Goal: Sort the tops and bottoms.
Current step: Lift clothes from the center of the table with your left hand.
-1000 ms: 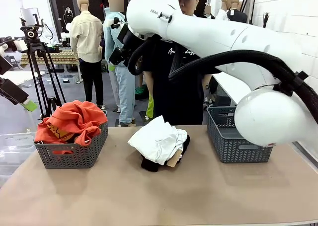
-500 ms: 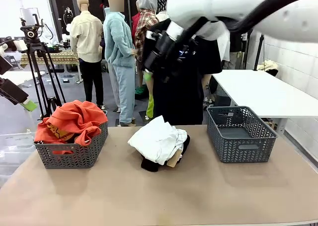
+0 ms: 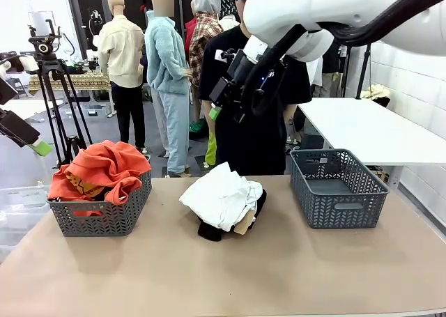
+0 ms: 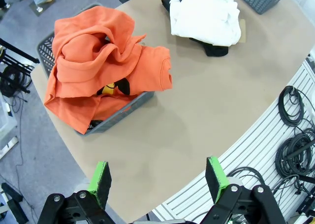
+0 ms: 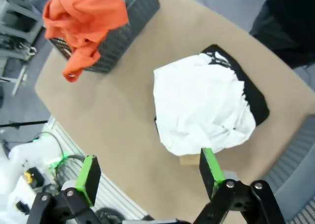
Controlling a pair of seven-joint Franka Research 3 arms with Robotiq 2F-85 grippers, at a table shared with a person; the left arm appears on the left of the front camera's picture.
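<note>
Left fingers (image 4: 101,180) are standing apart, orange top (image 4: 98,61) in basket (image 4: 125,111) lying ahead of them. I am seeing right fingers (image 5: 90,177) apart too, white top (image 5: 199,108) covering black bottoms (image 5: 258,103) just ahead.

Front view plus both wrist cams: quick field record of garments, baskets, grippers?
orange-red cloth top: heaped in left grey plastic basket, spilling over its rim
white cloth top: crumpled mid beige table, lying on white-printed black cloth garment
right grey plastic basket: no garment seen inside
left gripper: open, raised, holding nothing
right gripper: open, high over the white top, holding nothing
</note>
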